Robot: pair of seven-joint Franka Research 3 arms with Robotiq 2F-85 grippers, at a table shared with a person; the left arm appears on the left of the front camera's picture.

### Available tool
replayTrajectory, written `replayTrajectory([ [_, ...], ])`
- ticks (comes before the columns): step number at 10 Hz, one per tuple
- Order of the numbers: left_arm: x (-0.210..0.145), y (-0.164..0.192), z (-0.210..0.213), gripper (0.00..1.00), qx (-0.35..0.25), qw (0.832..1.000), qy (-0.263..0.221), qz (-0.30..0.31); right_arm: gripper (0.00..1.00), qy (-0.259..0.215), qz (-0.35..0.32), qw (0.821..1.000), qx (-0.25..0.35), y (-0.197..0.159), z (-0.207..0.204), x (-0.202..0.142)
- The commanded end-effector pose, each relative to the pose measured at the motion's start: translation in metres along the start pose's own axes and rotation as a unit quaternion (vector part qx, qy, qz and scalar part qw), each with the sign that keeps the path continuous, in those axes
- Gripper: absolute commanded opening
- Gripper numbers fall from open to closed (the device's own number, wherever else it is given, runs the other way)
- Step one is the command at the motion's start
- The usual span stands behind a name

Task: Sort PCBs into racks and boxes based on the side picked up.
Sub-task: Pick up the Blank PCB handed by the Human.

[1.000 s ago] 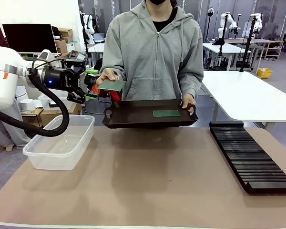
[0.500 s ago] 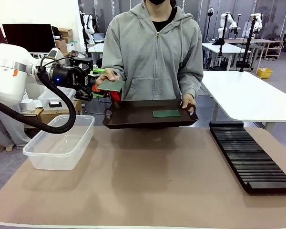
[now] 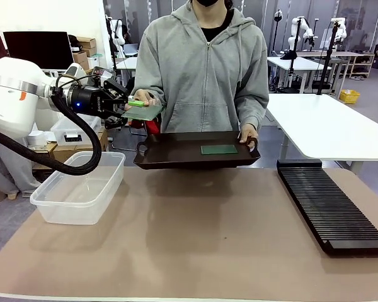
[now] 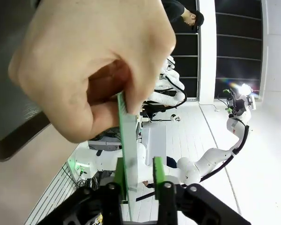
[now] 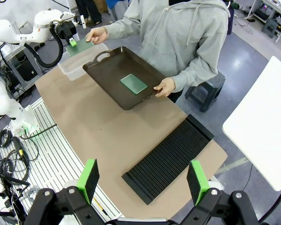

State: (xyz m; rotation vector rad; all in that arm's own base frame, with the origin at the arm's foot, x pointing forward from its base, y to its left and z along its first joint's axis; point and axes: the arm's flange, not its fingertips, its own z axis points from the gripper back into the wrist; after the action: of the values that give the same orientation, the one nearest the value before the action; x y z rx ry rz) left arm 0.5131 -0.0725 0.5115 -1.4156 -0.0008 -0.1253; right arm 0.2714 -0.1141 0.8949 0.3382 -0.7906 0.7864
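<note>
A person across the table holds out one green PCB (image 3: 146, 112) in a hand (image 3: 143, 97), level above the tray's left end. My left gripper (image 3: 133, 107) is closing on the near edge of that PCB, while the hand still grips it. In the left wrist view the PCB (image 4: 126, 140) stands edge-on between my green pads (image 4: 119, 176), with the hand (image 4: 93, 70) close above. A second PCB (image 3: 219, 150) lies flat on the dark brown tray (image 3: 176, 157). My right gripper (image 5: 143, 180) hangs open high over the table. The black rack (image 3: 331, 207) lies at the right and the clear box (image 3: 82, 185) at the left.
The person's other hand (image 3: 249, 133) holds the tray at the table's far edge. From above, the rack (image 5: 171, 159) lies along one table end and the tray (image 5: 107, 65) reaches over the opposite side. White tables stand behind at the right.
My left gripper moved right toward the person's hand and began closing on the offered PCB; it was open a second ago. The tray barely moved. The right gripper stayed open.
</note>
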Motion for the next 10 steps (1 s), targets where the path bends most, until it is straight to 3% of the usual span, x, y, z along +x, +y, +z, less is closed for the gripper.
replayTrajectory([
  [1,0.003,0.002,0.002,0.0,0.0,1.0,0.014,-0.015,1.0,-0.002,0.004,1.0,0.003,0.002,0.0,0.001],
  [7,0.001,0.003,0.004,0.0,-0.006,0.999,0.031,-0.012,1.0,-0.002,0.004,1.0,0.003,0.002,0.0,0.001],
  [9,-0.018,-0.004,0.002,0.0,-0.006,1.0,0.023,0.0,1.0,-0.002,0.004,1.0,0.003,0.002,0.0,0.001],
  [10,0.0,0.001,0.0,0.0,-0.006,1.0,0.018,0.002,1.0,-0.002,0.004,1.0,0.003,0.002,0.0,0.001],
])
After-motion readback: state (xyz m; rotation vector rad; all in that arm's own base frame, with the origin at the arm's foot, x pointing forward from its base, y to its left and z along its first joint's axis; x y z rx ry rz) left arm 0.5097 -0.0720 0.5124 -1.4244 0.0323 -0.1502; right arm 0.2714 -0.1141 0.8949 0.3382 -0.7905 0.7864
